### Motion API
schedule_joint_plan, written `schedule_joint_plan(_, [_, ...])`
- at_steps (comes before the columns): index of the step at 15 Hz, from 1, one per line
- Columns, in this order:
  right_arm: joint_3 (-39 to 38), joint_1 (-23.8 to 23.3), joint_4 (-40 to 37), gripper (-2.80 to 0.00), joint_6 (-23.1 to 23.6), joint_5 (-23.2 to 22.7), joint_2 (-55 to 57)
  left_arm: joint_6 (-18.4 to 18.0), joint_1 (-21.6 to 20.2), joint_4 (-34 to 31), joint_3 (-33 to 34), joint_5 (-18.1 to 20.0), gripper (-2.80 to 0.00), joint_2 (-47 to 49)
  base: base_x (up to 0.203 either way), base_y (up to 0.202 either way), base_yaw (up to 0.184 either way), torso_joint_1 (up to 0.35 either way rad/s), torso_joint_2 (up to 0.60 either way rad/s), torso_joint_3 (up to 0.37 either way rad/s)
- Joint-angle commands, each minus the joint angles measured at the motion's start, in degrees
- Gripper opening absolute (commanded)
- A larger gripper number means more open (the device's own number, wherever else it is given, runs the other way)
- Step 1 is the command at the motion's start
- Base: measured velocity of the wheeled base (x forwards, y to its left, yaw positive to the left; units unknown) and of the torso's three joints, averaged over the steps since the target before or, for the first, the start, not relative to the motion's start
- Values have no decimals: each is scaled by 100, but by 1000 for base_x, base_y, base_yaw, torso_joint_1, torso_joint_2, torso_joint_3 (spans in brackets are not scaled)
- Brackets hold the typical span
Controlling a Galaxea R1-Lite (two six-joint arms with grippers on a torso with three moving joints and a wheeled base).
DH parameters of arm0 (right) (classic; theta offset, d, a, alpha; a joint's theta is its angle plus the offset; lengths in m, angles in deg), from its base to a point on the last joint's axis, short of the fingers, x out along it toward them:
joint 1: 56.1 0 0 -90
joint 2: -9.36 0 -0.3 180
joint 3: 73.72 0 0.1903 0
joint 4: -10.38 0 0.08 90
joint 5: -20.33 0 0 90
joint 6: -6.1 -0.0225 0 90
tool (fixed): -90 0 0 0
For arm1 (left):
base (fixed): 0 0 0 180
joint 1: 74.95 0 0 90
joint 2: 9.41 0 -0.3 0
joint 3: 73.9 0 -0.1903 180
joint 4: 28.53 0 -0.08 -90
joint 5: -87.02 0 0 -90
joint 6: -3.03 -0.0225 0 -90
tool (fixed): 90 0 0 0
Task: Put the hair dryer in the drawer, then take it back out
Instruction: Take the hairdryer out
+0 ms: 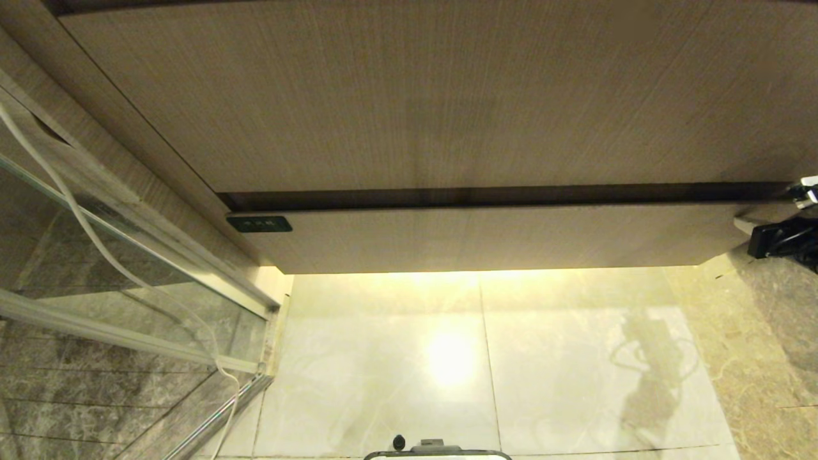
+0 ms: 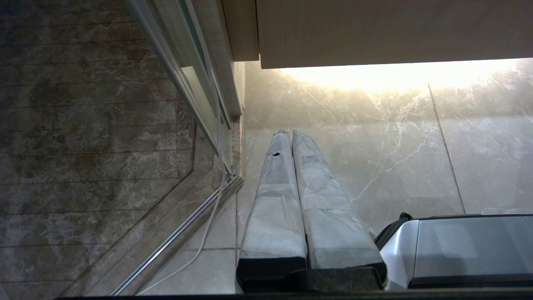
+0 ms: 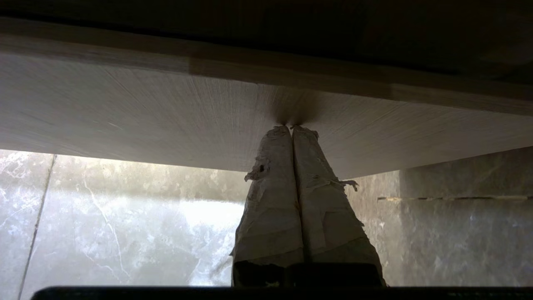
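Right gripper (image 3: 291, 127), clenched empty, has its tips at the slightly open drawer (image 1: 498, 236) front near its right end, which runs left-right ahead of me; left gripper (image 2: 290, 133) parked shut, hair dryer nowhere in sight.

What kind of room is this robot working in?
Most likely a bathroom. A glass partition on metal rails, like a shower screen, stands at the left, the floor is polished marble-look tile, and a wood-grain cabinet with a slightly open drawer hangs above the floor, lit from beneath like a vanity.
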Motion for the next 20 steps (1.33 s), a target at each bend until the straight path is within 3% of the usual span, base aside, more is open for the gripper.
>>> schedule_joint_plan(1, [114,16,80,-280,1,-15,98,-7,0,1,0,0,-280,0,0,0,0,0,0,0])
schedule_joint_plan(20, [498,32,38,-280,18,-6,439,1,0,1,4,0,-280,0,0,0,0,0,0,0])
